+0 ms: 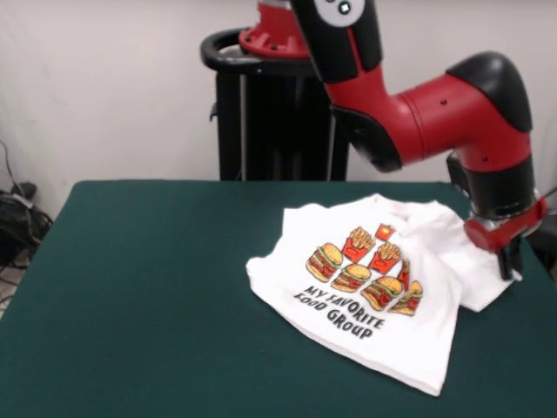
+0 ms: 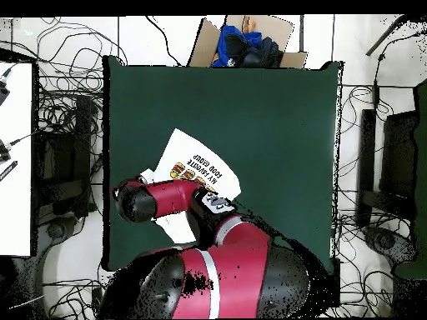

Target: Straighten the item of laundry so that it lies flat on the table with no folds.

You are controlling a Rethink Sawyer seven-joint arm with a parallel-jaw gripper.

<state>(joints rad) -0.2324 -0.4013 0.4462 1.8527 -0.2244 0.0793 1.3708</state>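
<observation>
Front view gives us the small white T-shirt lying print side up on the dark green table, toward the picture's right half and turned at a slant, so that its hem points to the lower left. We read the orange-red burgers, fries and drinks on its chest, with the black words "MY FAVORITE FOOD GROUP" running diagonally below them. We see the body of the shirt spread fairly smooth, while the sleeve at the picture's right is bunched and lies partly over itself near the table's right edge. The red and black arm bends down from above, and its gripper reaches the cloth at that right sleeve; we cannot tell whether its fingers are wide, narrow or closed on the fabric, since only a dark tip shows against the white. Seen from overhead, the shirt sits on the table's left part near the robot's side, partly covered by the arm. A cardboard box with dark and blue cloth stands beyond the table's far edge.
</observation>
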